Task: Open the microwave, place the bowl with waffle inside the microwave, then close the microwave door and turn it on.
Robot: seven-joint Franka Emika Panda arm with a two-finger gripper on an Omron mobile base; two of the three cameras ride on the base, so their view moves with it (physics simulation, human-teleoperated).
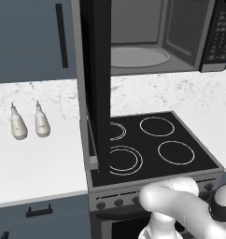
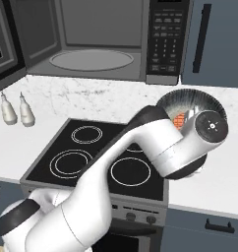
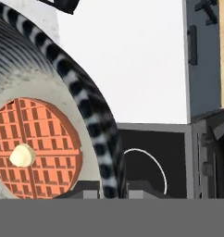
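The end effector (image 3: 115, 189) is clamped down on the rim of the bowl (image 3: 93, 115), fingertips either side of the striped wall at the bottom of the hand view, so it's pinching the bowl. In the right base view the bowl (image 2: 190, 102) sits up at the arm's wrist, tilted toward the camera, over the white marble desk (image 2: 224, 162) just right of the stovetop (image 2: 96, 157), with the wrist covering its lower half. The waffle (image 3: 35, 148) lies inside the bowl, orange-brown grid with a pale blob of butter in the middle, and you can catch a sliver of it (image 2: 179, 119) poking out beside the wrist from the right base view too. The microwave (image 2: 99, 42) is above the stovetop with its grey inside showing and the round turntable plate (image 2: 91, 60) bare. The keypad panel (image 2: 164, 37) is on its right side. The microwave door (image 1: 98, 84) is swung wide open, seen nearly edge-on in the left base view, hanging out over the left edge of the stovetop (image 1: 157, 144). Over on the left part of the desk (image 1: 40, 158) two small pale bottles (image 1: 28, 122) stand side by side near the back wall, well apart from the bowl. Blue-grey cabinet (image 2: 214, 44) with a black handle is right of the microwave.
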